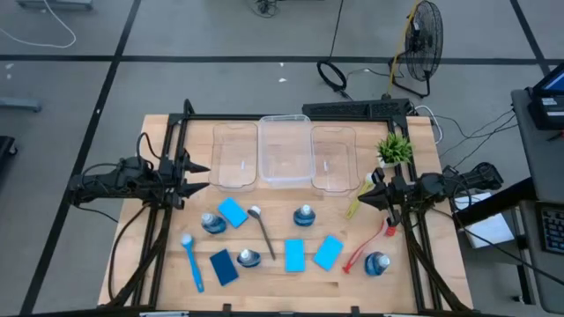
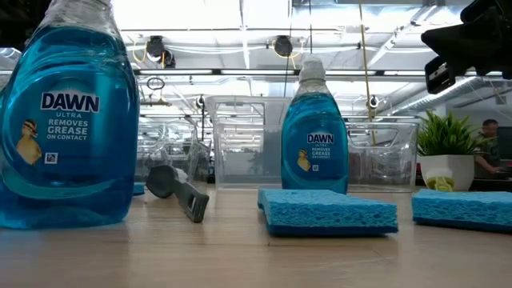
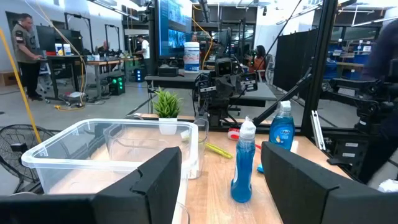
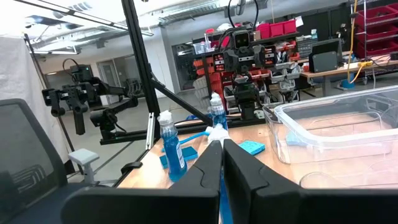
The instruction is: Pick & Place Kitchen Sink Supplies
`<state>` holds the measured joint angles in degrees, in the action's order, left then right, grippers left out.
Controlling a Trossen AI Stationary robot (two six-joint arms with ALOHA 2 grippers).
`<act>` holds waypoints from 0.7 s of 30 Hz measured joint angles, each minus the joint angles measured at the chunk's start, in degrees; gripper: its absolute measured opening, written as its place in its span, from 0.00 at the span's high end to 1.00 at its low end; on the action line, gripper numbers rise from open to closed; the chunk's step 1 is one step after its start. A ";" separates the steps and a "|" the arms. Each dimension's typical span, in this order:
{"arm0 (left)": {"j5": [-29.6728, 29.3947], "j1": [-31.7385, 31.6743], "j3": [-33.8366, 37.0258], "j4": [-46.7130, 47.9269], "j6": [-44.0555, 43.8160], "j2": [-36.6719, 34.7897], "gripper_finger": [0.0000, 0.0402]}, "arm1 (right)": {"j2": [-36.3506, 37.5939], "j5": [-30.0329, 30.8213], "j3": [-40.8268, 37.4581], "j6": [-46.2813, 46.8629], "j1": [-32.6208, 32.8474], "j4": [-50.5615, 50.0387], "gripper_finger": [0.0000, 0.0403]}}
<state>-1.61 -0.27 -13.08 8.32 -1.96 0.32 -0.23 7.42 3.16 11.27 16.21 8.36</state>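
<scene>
Overhead, the left gripper [image 1: 201, 175] hangs at the left end of the row of three clear plastic bins [image 1: 285, 151], its two dark fingers parted with nothing between them. Opposite, the right gripper [image 1: 365, 195] sits at the row's right end with its fingers pressed together, holding nothing; the small green potted plant [image 1: 394, 148] stands just beside it. Close to that gripper, off the row's right corner, lie a slim yellow-green brush [image 1: 357, 199] and a red brush [image 1: 364, 248]. On the side of the bins away from the fan, four small blue bottles with pale caps are spread over the wooden table [image 1: 159, 255], among flat blue sponges, one darker [image 1: 224, 267]. A grey-handled brush [image 1: 263, 231] and a blue brush [image 1: 191, 260] lie there too.
</scene>
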 joint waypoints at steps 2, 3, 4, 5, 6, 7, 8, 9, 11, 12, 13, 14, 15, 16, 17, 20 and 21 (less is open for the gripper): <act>0.00 -0.01 0.01 0.00 0.00 -0.01 0.44 | 0.00 0.00 0.01 0.01 0.02 0.00 0.99; 0.00 -0.02 0.02 0.00 0.00 -0.02 0.44 | -0.01 0.00 0.01 0.02 0.01 0.00 0.99; 0.01 -0.01 0.00 0.00 0.00 -0.01 0.44 | -0.02 0.00 0.00 0.00 0.01 0.00 0.99; 0.01 0.00 0.01 0.00 -0.01 -0.01 0.44 | -0.02 0.00 0.00 0.00 0.00 0.00 0.99; 0.02 -0.02 0.02 0.00 -0.01 -0.01 0.44 | 0.00 0.00 0.02 0.01 0.01 0.00 0.99; 0.02 0.00 0.00 0.00 0.00 -0.01 0.44 | -0.02 0.00 0.01 0.01 0.02 -0.01 0.99; 0.00 -0.01 0.01 0.00 0.00 -0.02 0.44 | -0.02 0.00 0.01 0.00 0.02 0.00 0.99; 0.02 0.00 0.00 0.00 0.00 -0.02 0.44 | -0.01 0.00 0.00 0.01 0.01 0.00 0.99; 0.02 0.00 0.00 0.00 -0.02 -0.02 0.44 | -0.02 0.00 0.01 0.01 0.01 0.00 0.99; 0.02 -0.02 0.02 0.00 -0.01 -0.02 0.44 | -0.01 0.00 0.01 0.00 0.02 0.00 0.99; 0.00 -0.02 0.01 0.00 0.00 -0.02 0.44 | 0.00 0.00 0.02 0.02 0.02 0.01 0.99; 0.00 -0.01 0.02 0.00 0.00 0.00 0.44 | -0.02 0.03 0.00 0.00 0.01 0.20 0.99; 0.02 0.00 0.00 0.00 0.00 -0.01 0.44 | -0.02 0.17 0.02 0.00 0.02 0.81 0.99; 0.00 0.00 0.00 0.00 0.00 -0.02 0.44 | -0.02 0.26 0.00 0.00 0.02 1.58 0.99; 0.00 -0.02 0.00 0.00 0.00 0.00 0.44 | 0.00 0.20 0.00 0.02 0.00 2.16 0.99; 0.00 -0.01 0.02 -0.02 0.00 -0.02 0.44 | -0.02 0.04 0.00 0.02 0.00 3.65 0.99; 0.01 -0.01 0.01 0.00 -0.01 -0.02 0.44 | -0.01 0.04 0.00 0.00 0.01 4.37 0.99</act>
<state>-1.60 -0.29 -13.07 8.32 -1.97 0.30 -0.25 7.46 3.16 11.27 16.22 12.73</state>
